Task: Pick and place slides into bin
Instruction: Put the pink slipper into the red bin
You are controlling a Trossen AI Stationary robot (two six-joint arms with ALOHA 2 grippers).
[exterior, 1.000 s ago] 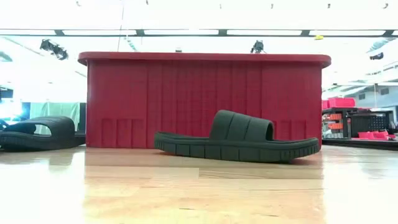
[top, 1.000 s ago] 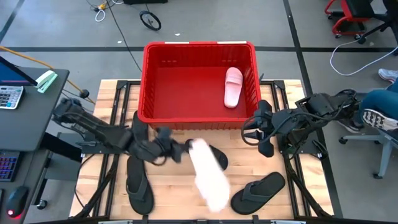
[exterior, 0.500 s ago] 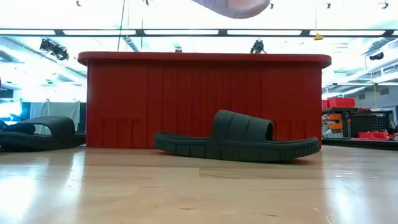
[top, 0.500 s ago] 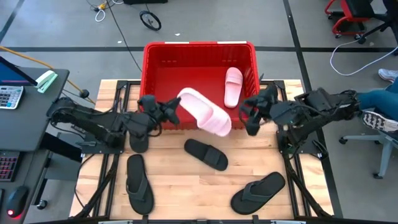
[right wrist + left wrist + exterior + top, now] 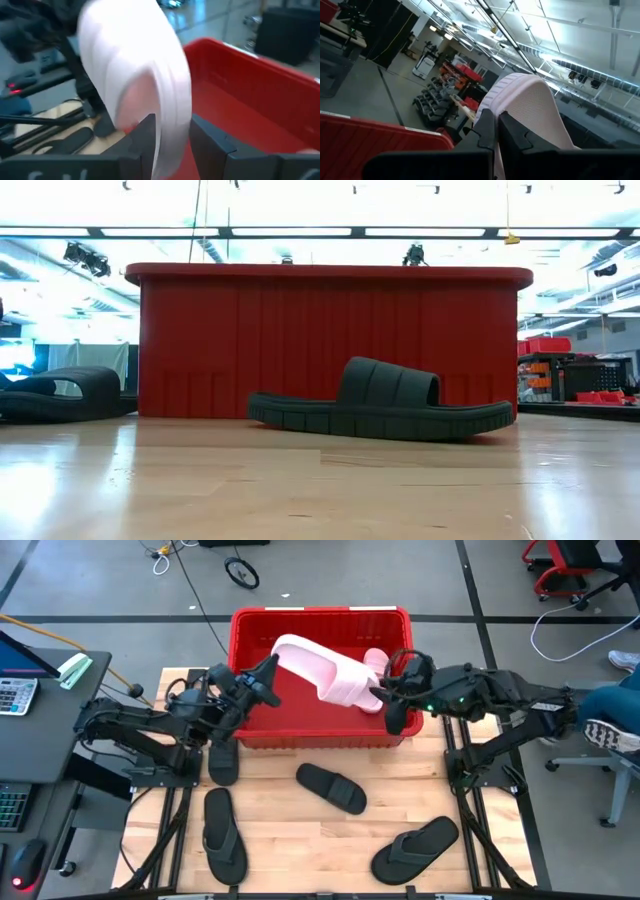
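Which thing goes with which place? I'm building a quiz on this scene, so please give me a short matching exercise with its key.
Things:
1. pink slide
2. black slide
3. left flip-flop
4. right flip-flop

Places:
A. on the table, just in front of the red bin
B. table's near left part
C. held above the bin by the left gripper and right gripper
D. table's near right part

Pairs: 1-C, 2-A, 3-B, 4-D

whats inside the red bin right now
A pale pink slide lies inside the bin, mostly covered by a second pink slide that both grippers, left and right, hold above it. The floor beneath is hidden.
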